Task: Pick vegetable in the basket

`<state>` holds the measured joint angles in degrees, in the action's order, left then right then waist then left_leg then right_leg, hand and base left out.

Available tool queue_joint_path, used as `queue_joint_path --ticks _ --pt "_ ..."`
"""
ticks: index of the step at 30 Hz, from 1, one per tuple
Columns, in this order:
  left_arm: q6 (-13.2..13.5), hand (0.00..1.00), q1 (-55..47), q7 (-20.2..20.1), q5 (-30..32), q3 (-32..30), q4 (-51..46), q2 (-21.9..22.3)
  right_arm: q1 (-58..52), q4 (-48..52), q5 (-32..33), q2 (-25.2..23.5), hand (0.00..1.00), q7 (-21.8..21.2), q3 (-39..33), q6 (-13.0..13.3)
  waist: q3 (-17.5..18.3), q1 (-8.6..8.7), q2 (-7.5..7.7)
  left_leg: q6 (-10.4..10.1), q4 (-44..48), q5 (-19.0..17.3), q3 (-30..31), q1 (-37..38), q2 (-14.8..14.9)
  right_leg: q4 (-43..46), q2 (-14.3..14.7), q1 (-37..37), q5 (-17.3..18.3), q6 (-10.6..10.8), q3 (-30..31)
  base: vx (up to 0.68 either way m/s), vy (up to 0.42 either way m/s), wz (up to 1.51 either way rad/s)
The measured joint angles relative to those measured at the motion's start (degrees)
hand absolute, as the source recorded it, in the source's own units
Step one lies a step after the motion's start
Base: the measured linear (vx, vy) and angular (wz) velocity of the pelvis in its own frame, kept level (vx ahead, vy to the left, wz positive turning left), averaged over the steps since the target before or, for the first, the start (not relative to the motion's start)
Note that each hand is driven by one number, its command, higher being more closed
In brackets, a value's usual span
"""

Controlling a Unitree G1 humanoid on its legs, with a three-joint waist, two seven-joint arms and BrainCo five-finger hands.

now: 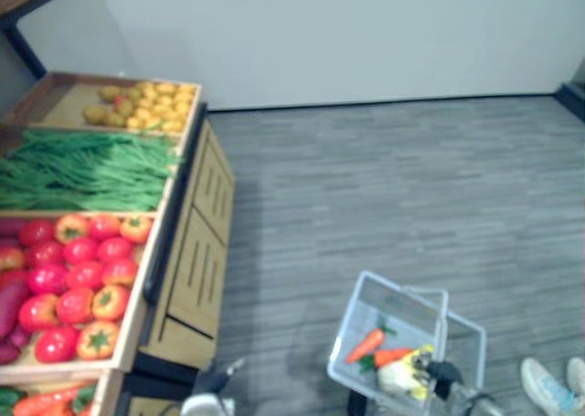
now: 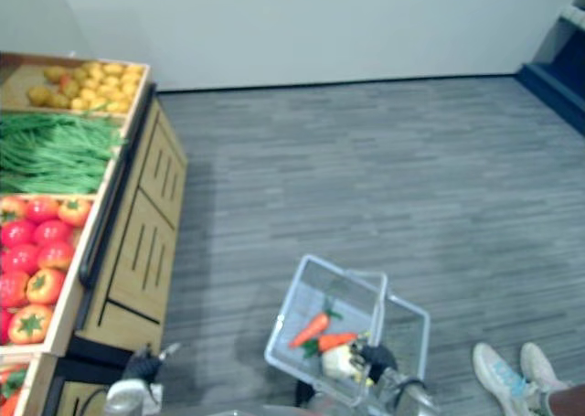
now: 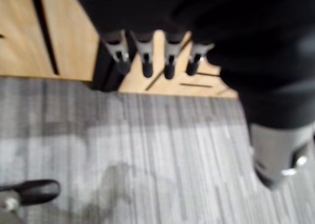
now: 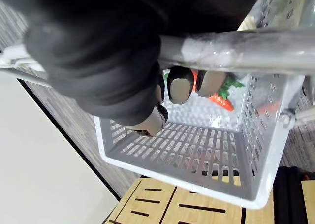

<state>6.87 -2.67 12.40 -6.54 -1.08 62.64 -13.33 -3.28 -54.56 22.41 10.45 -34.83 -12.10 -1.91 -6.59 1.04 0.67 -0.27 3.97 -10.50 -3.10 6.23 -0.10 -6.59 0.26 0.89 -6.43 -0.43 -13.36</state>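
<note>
A pale grey slotted basket (image 1: 399, 291) hangs low over the floor at the lower right. Inside lie two orange carrots (image 1: 366, 345) with green tops and a pale yellowish vegetable (image 1: 399, 377). My right hand (image 4: 98, 51) is curled round the basket's silver handle (image 4: 236, 44), and the carrots (image 4: 219, 100) show past its fingers. My left hand (image 3: 147, 61) hangs with straight fingers and nothing in it, just in front of the wooden produce stand (image 1: 187, 279). From the head it shows at the bottom (image 1: 215, 379).
The stand's bins hold yellow potatoes (image 1: 146, 103), green beans (image 1: 87, 169), red and orange tomatoes (image 1: 78, 274) and carrots (image 1: 46, 402). Grey plank floor (image 1: 393, 178) stretches to a white wall. A person's white shoes (image 1: 548, 384) stand at the lower right beside the basket.
</note>
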Motion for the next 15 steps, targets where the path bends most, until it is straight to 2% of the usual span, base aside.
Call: queue_joint_path --ticks 2,9,15 --pt "-0.6 0.00 -0.4 1.1 0.2 -1.8 0.6 0.1 0.0 -0.9 -0.5 -0.2 1.00 -2.3 -1.0 0.8 0.2 -0.12 0.29 -0.3 0.0 -0.5 -0.7 0.0 0.1 0.0 0.1 -0.1 0.0 0.0 0.6 -0.01 0.038 -0.13" --pt "-0.8 0.00 0.4 0.8 3.9 -5.1 0.8 2.1 1.1 -2.9 -5.2 -0.1 1.00 -11.2 -0.8 2.6 0.7 0.29 0.43 -0.5 0.0 -1.0 -1.2 -0.2 0.5 0.0 0.7 -0.7 0.3 -0.3 1.3 0.03 0.030 -0.08" --pt "-1.4 0.00 0.3 0.9 5.1 -5.6 1.4 2.4 1.8 -4.9 -6.8 0.2 1.00 -12.3 -0.9 3.4 1.2 0.30 0.42 -0.6 -0.1 -1.0 -1.0 0.0 1.1 0.0 1.2 -0.7 0.8 -0.5 1.0 0.08 0.043 0.02"
